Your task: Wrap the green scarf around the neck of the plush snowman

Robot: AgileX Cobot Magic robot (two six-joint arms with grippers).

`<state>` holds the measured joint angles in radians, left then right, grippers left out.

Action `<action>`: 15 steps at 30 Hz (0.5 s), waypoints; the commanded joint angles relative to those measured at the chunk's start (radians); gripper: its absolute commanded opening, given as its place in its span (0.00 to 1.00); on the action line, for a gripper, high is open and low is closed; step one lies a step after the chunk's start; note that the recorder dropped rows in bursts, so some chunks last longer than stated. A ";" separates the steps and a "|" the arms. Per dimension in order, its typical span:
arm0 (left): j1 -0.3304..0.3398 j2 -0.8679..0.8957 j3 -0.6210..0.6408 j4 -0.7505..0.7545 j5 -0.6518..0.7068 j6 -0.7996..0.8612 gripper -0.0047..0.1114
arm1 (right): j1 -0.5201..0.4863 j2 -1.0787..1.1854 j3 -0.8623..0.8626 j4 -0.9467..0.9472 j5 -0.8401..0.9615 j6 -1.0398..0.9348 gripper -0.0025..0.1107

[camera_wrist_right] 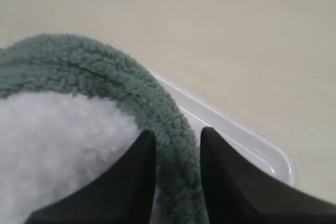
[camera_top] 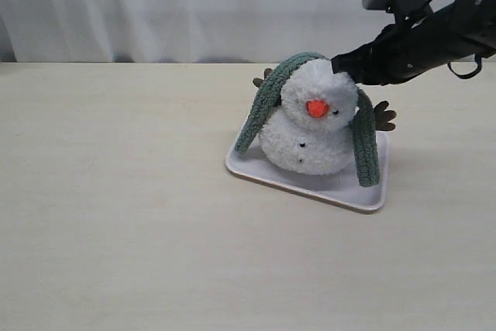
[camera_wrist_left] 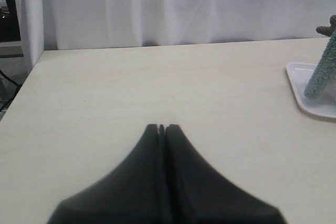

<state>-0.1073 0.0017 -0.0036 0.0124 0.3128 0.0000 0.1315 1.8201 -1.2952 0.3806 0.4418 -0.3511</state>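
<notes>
Our right tool [camera_wrist_right: 178, 136] has the green scarf [camera_wrist_right: 100, 72] between its two part-open fingers, against the side of the head of the plush snowman [camera_top: 308, 145]. From the tool the scarf arches over the crown, not round the neck [camera_top: 287, 123]. One end hangs just below the tool and the other down the far side of the snowman, both reaching the white tray [camera_top: 260, 172] beneath. Our left tool [camera_wrist_left: 161, 127] is closed on nothing, well above bare bench [camera_wrist_left: 131, 82], with the tray well off to one side.
</notes>
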 commanded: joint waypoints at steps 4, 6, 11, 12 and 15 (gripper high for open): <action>0.002 -0.002 0.004 0.001 -0.009 0.000 0.04 | -0.004 -0.100 -0.039 -0.004 0.117 -0.027 0.27; 0.002 -0.002 0.004 0.001 -0.009 0.000 0.04 | -0.004 -0.121 -0.039 -0.007 0.153 -0.027 0.27; 0.002 -0.002 0.004 0.001 -0.009 0.000 0.04 | -0.004 -0.124 -0.032 -0.085 0.243 -0.004 0.20; 0.002 -0.002 0.004 0.001 -0.009 0.000 0.04 | -0.004 -0.124 -0.023 -0.104 0.245 0.005 0.15; 0.002 -0.002 0.004 0.001 -0.009 0.000 0.04 | -0.004 -0.124 0.015 -0.133 0.229 0.008 0.06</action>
<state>-0.1073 0.0017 -0.0036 0.0124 0.3128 0.0000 0.1315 1.6992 -1.3063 0.2847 0.6728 -0.3507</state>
